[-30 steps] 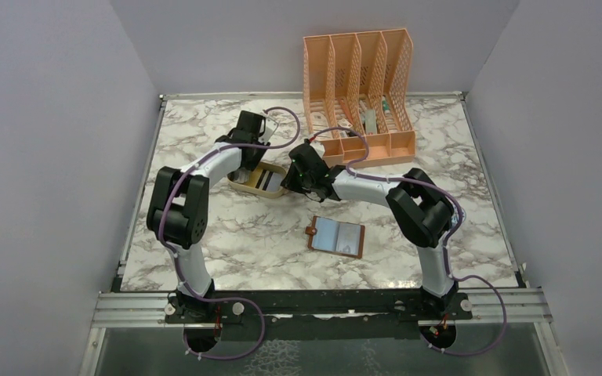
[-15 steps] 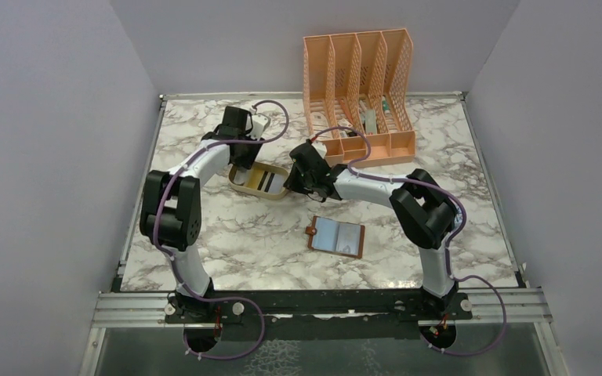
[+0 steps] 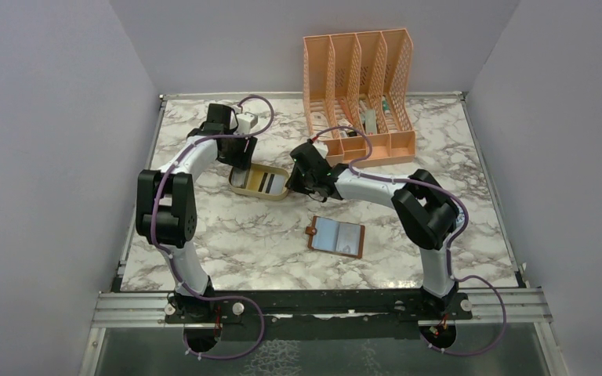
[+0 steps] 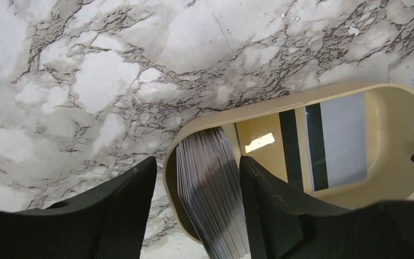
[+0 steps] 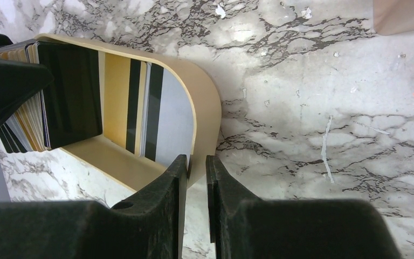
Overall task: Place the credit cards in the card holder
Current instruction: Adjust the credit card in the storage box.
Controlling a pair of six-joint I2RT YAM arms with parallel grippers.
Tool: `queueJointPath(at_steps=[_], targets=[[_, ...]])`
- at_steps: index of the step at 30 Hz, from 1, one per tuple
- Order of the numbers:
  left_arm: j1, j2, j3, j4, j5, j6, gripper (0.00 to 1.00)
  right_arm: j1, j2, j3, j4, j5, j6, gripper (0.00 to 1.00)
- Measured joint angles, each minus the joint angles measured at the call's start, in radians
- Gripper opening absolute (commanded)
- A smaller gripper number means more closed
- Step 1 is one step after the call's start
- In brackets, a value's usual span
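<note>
Several credit cards (image 4: pixel 210 183) stand on edge as a stack in the left end of a small beige oval tray (image 4: pixel 356 87). Two more lie flat on its floor, one gold (image 4: pixel 256 141), one pale (image 4: pixel 342 141). My left gripper (image 4: pixel 198 164) is open astride the stack, one finger outside the tray wall. A gap shows on that side. My right gripper (image 5: pixel 197 159) is shut on the tray's rim (image 5: pixel 205 108) at its other end. The card holder (image 3: pixel 337 236), a brown wallet, lies open on the table in front of the tray (image 3: pixel 260 196), apart from both grippers.
A tall peach four-slot file organiser (image 3: pixel 364 94) stands at the back, right of centre, close behind the right arm's wrist. Grey walls close in the marble table on three sides.
The left arm's wrist has swung left and back over the tray's left end, and its jaws have widened. The right gripper and tray have stayed put.
</note>
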Motion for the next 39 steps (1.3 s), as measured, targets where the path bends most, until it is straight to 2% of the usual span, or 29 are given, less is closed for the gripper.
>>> queueJointPath(at_steps=[21,39], targets=[[-0.002,0.003,-0.003,-0.009,-0.031,-0.016,0.55,0.000,-0.005,-0.001,-0.005,0.001,-0.016,0.19],[-0.050,0.043,0.003,0.021,-0.117,-0.023,0.62,0.000,-0.005,-0.001,-0.003,-0.001,-0.017,0.19]])
